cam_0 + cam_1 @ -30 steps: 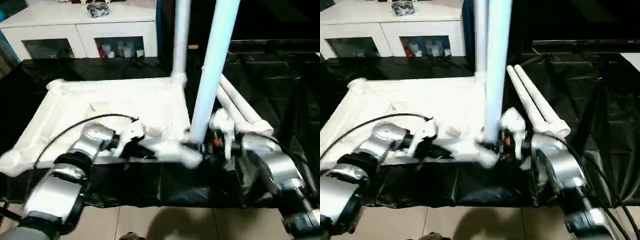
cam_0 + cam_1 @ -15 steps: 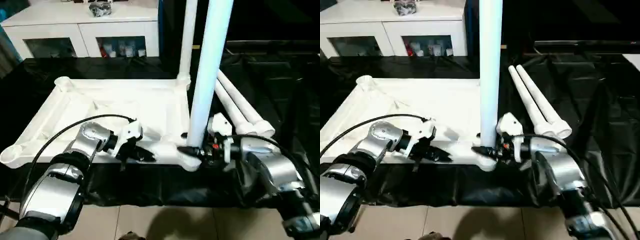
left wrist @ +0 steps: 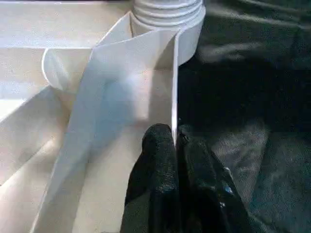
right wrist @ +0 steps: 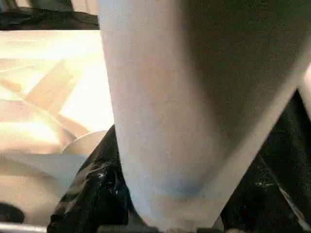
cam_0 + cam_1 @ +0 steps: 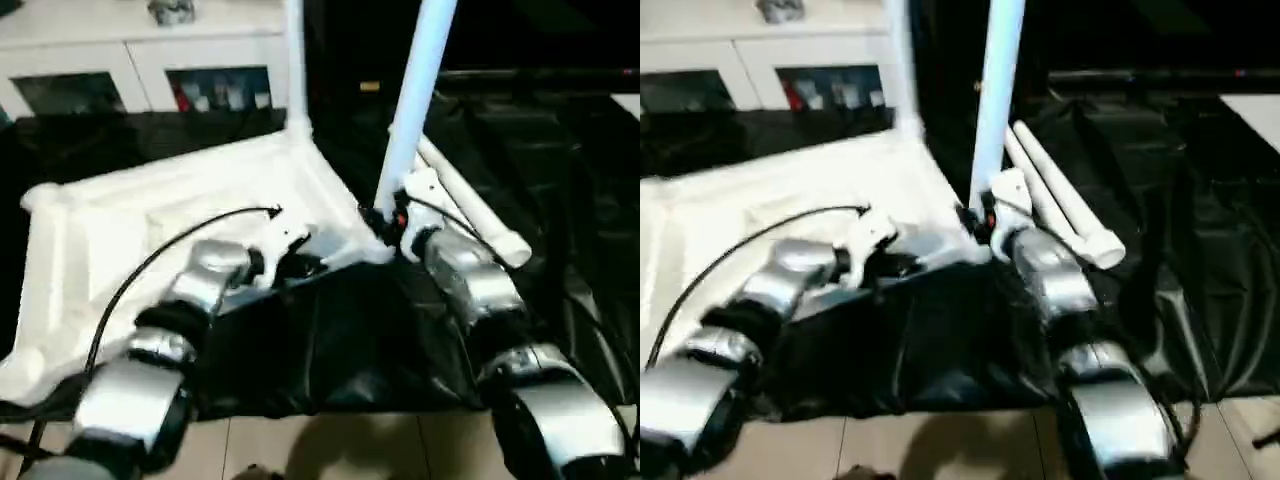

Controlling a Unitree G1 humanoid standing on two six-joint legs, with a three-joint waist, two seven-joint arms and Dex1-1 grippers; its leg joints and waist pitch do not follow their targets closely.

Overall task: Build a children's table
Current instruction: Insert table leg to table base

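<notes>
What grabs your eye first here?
The tall white leg standing upright at the tabletop's near corner, gripped low down by the right gripper. A second leg stands in the far corner, and the left gripper pinches the tabletop's near rim.

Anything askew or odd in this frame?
Yes: the leg held by the right end effector leans instead of standing straight like the far leg. The tabletop sits skewed on the black cloth.

My head cameras are looking down over both forearms; both wrist cameras are sitting close, sharing the white ribbed plastic tabletop [image 5: 150, 215].
</notes>
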